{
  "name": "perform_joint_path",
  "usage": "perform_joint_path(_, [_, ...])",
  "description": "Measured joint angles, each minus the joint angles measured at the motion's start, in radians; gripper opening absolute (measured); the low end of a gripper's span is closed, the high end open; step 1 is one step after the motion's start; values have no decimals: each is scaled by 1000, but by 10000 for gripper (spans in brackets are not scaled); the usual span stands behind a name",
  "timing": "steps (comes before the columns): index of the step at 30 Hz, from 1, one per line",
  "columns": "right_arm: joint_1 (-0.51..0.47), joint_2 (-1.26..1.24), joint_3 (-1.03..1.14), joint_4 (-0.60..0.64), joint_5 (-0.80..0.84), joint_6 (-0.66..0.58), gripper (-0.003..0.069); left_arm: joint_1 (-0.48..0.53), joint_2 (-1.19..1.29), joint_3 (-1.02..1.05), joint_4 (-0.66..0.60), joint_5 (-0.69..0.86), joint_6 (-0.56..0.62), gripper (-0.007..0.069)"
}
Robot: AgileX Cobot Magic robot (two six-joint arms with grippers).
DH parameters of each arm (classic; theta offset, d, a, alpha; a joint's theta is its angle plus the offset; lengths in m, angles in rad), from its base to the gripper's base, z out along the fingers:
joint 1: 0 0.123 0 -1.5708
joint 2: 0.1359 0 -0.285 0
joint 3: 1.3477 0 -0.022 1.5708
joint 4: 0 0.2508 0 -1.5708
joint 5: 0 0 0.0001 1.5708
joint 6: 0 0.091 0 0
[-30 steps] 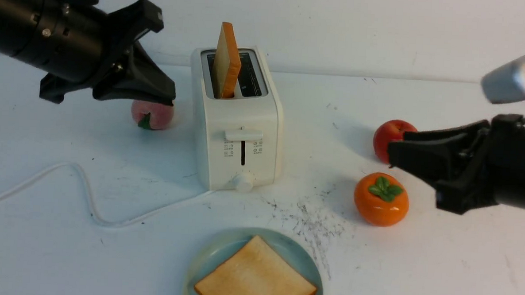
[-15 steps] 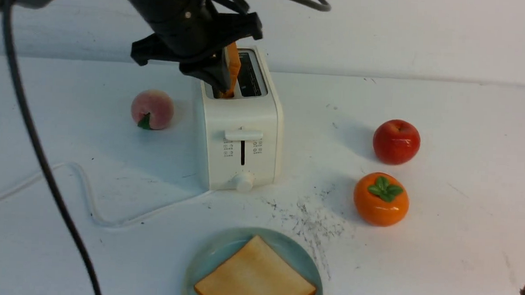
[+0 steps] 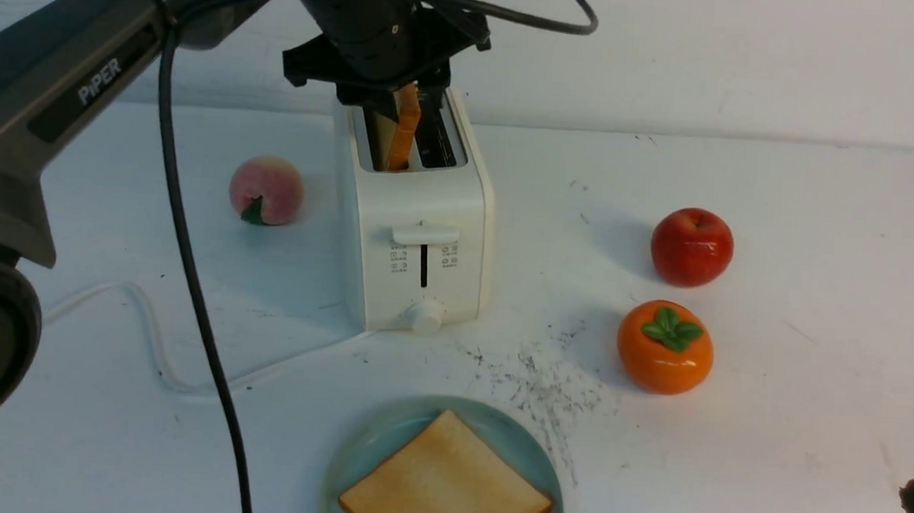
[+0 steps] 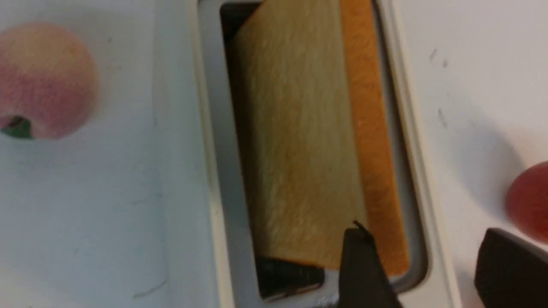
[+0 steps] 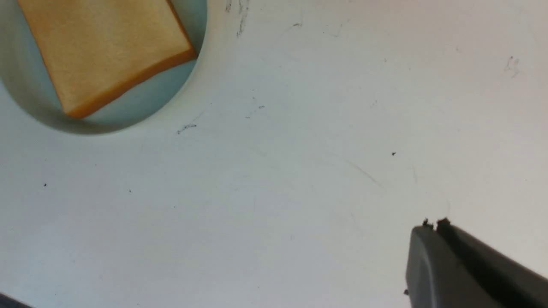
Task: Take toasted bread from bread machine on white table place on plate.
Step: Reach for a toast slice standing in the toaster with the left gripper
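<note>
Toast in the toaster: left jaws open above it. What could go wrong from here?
One tip of the left jaws overlaps the toast in the left wrist view instead of clearing it; lowering could push it into the toaster.
The plate already holds a slice covering most of it; a second may overhang or slide off.

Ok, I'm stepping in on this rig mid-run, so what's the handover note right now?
Left gripper: open, over the bread machine, at the top of the upright slice in its left slot; nothing gripped.
Right gripper: shut, empty, over the white table far right.
Done: flat slice lies on the plate.
Left to do: grip the upright slice, lift it out, set it on the plate.
</note>
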Motion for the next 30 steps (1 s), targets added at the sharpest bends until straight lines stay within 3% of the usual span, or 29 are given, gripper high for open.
perform_joint_path(7, [0,0,0,2,0,0,1,0,41,-1,56,-16,7,462])
perform_joint_path(17, [0,0,0,10,0,0,8,0,55,-1,120,-47,7,402])
perform_joint_path(21, [0,0,0,10,0,0,11,0,55,-1,125,-100,7,320])
perform_joint_path(30, [0,0,0,13,14,0,18,-1,66,-3,149,-103,7,22])
